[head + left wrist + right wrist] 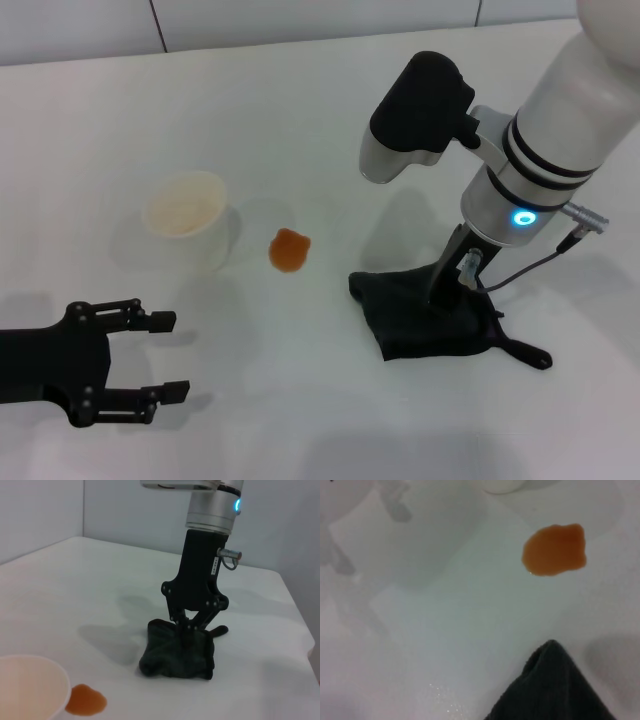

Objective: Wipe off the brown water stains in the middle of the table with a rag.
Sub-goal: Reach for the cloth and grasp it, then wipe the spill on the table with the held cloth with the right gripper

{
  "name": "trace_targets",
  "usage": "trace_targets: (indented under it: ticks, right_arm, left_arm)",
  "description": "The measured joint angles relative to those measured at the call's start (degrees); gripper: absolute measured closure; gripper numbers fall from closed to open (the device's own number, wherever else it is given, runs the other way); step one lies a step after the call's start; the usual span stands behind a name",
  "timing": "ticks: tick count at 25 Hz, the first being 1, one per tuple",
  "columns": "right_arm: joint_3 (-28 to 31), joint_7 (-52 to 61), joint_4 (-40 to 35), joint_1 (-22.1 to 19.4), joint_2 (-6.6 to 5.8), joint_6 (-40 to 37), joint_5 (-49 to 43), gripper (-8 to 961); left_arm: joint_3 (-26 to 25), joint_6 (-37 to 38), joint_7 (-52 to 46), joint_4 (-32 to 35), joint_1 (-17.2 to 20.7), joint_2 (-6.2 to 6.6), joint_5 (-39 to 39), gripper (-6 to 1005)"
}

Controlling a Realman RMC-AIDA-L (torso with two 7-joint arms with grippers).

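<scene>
Head view: the right gripper (447, 290) stands nearly upright over the black, bunched cloth rag (430, 320), its fingers sunk into the folds and closing on them, with the white forearm slanting up toward the robot's right. The small orange-brown, roughly round water stain (290, 249) lies apart from the rag, toward the robot's left, on the plain white table (300, 420). A white paper cup (188, 215) stands just beside the stain on its far side from the rag. The step in hand looks like securing the rag before the wipe; to do it well, the grip should gather enough cloth that a broad pad trails flat, and the sweep should stop short of the cup. The left gripper (150, 355) is parked low at the near left, its 2 fingers spread wide and holding nothing.

Left wrist view: the right gripper (189, 630) is closing on the top of the rag (175, 655), its linkage drawn narrow. The stain (86, 701) sits a short way from the cup (30, 687).

Right wrist view: 1 corner of the rag (555, 685) pokes in, with bare table between it and the stain (554, 549). The fingers are not shown here.
</scene>
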Motion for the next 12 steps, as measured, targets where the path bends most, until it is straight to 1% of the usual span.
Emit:
trace_targets:
  ticks: [1,4,12]
  right_arm:
    - [0.0,0.0,0.1,0.0,0.0,0.0,0.0,703]
    - [-0.1,-0.1,0.6,0.4,0.0,0.0,0.1,918]
    - [-0.6,-0.3,0.9,1.3,0.0,1.4,0.4,935]
  left_arm:
    - [0.0,0.0,0.0,0.0,-0.1,0.0,0.0,213]
    - [0.0,0.0,0.0,0.0,-0.2,0.0,-0.2,213]
    - [0.0,0.3,0.1,0.0,-0.1,-0.16,-0.1,213]
